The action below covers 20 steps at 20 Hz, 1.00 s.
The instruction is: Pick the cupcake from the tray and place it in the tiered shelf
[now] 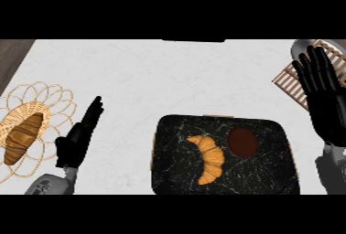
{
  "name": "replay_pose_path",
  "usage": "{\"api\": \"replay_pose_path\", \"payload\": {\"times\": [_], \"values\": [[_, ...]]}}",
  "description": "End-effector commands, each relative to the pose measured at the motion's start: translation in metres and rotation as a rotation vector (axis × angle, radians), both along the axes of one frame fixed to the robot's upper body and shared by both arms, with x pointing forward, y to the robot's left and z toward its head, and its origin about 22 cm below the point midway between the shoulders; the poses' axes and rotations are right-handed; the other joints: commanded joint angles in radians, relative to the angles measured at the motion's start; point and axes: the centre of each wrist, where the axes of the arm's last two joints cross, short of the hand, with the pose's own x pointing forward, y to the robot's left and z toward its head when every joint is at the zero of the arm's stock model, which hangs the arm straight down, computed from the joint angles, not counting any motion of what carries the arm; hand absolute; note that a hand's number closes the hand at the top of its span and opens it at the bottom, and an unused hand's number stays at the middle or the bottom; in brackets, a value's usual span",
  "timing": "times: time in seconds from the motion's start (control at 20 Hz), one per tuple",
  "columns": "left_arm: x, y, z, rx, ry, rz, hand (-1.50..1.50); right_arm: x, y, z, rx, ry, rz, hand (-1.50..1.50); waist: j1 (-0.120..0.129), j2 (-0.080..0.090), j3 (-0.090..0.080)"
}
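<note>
Our right hand (329,114) holds its fingers (316,73) straight and spread, holding nothing. Down and left of them, the brown cupcake (242,141) sits on the dark tray (175,173), beside a croissant (210,157). It looks soft and light, so we should take its sides gently.

The tiered shelf (295,84), behind the right hand (323,98), is largely covered by that hand's fingers and cut by the right edge; its tiers cannot be told apart. The wire basket (47,98), left of the left hand (76,139), runs off the left edge. The black tray (175,176), between the hands, loses its near rim at the lower edge. Both forearms are cut off at the lower edge.
</note>
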Motion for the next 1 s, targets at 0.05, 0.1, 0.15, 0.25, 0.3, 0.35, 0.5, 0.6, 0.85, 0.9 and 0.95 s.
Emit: {"api": "replay_pose_path", "payload": {"times": [0.05, 0.1, 0.15, 0.25, 0.3, 0.35, 0.5, 0.6, 0.85, 0.9, 0.95], "values": [[-0.005, 0.037, -0.001, -0.006, 0.056, 0.093, 0.0, 0.0, 0.047, -0.023, -0.072, 0.018, 0.025, 1.5, -0.014, -0.031, 0.022], [-0.007, 0.041, 0.002, 0.012, 0.052, 0.122, 0.0, 0.008, 0.068, -0.012, -0.1, 0.028, 0.027, 1.5, -0.007, -0.031, 0.022], [-0.001, 0.055, 0.008, 0.013, 0.074, 0.147, 0.0, 0.019, 0.088, -0.01, -0.129, 0.017, 0.018, 1.5, 0.004, -0.029, 0.022], [0.001, 0.08, 0.028, 0.052, 0.081, 0.206, 0.0, 0.015, 0.122, -0.011, -0.195, -0.002, 0.026, 1.5, 0.015, -0.032, 0.021], [-0.014, 0.068, 0.0, 0.042, 0.121, 0.208, 0.0, 0.006, -0.003, -0.043, -0.499, 0.176, -0.39, 1.5, -0.041, -0.021, -0.004], [-0.013, 0.079, 0.005, 0.03, 0.143, 0.222, 0.0, 0.006, 0.004, -0.045, -0.427, 0.129, -0.512, 1.5, -0.042, -0.032, 0.009], [-0.013, 0.076, 0.006, 0.002, 0.162, 0.216, 0.0, -0.013, 0.078, -0.075, -0.416, 0.039, -0.551, -1.5, -0.019, -0.036, 0.019], [-0.022, 0.084, 0.015, -0.015, 0.168, 0.21, 0.0, -0.039, 0.132, -0.086, -0.376, 0.098, -0.474, -1.5, -0.013, -0.04, 0.021], [-0.021, 0.1, 0.031, -0.002, 0.177, 0.221, 0.0, -0.06, 0.165, -0.084, -0.507, 0.139, -0.533, -1.5, -0.026, -0.04, 0.02], [-0.027, 0.1, 0.014, 0.016, 0.171, 0.245, 0.0, -0.063, 0.163, -0.086, -0.561, 0.168, -0.569, -1.5, -0.036, -0.041, 0.018], [-0.023, 0.107, 0.026, -0.007, 0.177, 0.242, 0.0, -0.066, 0.151, -0.097, -0.669, 0.202, -0.58, -1.5, -0.038, -0.042, 0.017]]}}
